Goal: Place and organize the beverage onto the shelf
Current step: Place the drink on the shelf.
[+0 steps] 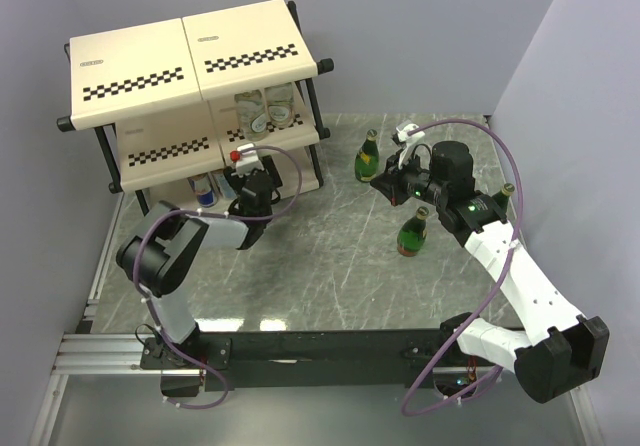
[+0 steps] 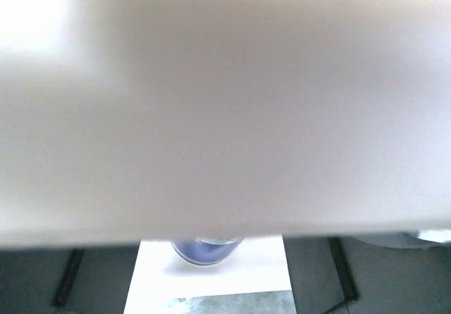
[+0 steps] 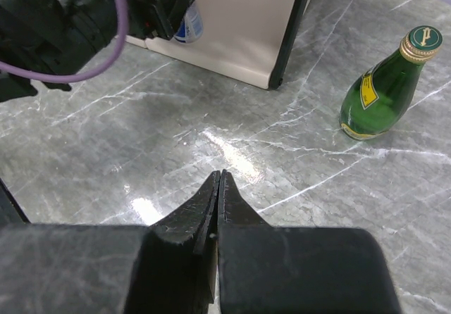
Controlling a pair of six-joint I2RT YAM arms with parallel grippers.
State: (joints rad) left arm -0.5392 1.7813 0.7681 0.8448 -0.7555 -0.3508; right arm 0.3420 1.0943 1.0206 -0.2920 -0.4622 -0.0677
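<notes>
Grey marble desk (image 1: pixel 320 266): green bottles (image 1: pixel 412 233) stood at 2 o'clock, shelf (image 1: pixel 190 61) at 10. Right hand (image 3: pixel 218 187) was pinched together, empty; left hand (image 1: pixel 243 166), at the shelf, could not be read. Glass looked heavy, slick, breakable; best gripped at the belly.

Counter (image 3: pixel 106 152): grey stone-look slab with white veining; polished, glossy, mirrors the lamps.
Shelf panels (image 1: pixel 130 61): cream, smooth, matt; looks like plastic or coated board.
Shelf frame (image 3: pixel 289 39): black tube, smooth, satin sheen.
Bottle (image 3: pixel 380 92): green glass, glossy, bright highlights; yellow label looks like paper.
Cap (image 3: pixel 421 41): green top, gold rim, metallic sheen.
Can (image 2: pixel 204 249): blue-silver, metallic sheen; blurred.
Right hand (image 3: pixel 217 177): black fingers, matt, finely grained, plastic-like.
Cable (image 3: pixel 122 18): purple sheath, smooth, slight gloss.
Arm shell (image 1: pixel 520 276): white, smooth, plastic-like.
</notes>
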